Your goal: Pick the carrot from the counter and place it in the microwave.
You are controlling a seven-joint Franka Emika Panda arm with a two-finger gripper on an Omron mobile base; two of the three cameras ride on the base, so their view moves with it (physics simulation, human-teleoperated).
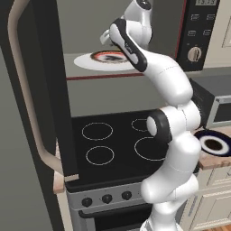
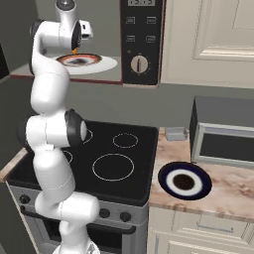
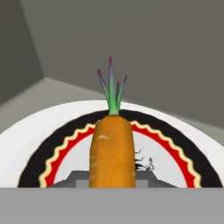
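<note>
Arm (image 1: 173,85) raised high and reaching into the open microwave (image 2: 141,44) above the black stove (image 2: 116,158); gripper (image 2: 75,49) inside the cavity, jaws clamped on the carrot (image 3: 112,151); carrot held lengthwise along the fingers, green and purple top pointing away toward the grey back wall of the cavity, orange body over a patterned plate (image 3: 183,148) with black rim, red and cream zigzag ring and pale centre; contact between carrot and plate impossible to tell from here; plate resting on the white round turntable (image 1: 85,62); small orange tip of the carrot peeking out below the hand in the right base view, just above the plate; microwave door (image 1: 40,90) swung wide to the left, long beige handle (image 1: 25,90) curving down its edge; button-and-dial panel (image 1: 196,31) on the right side of the cavity; light tan counter (image 2: 228,191) to the right of the stove, bearing a second plate (image 2: 184,180) with blue and white rings and a dark centre; smaller dark grey box appliance (image 2: 223,131) with silver trim behind that plate, close by.
</note>
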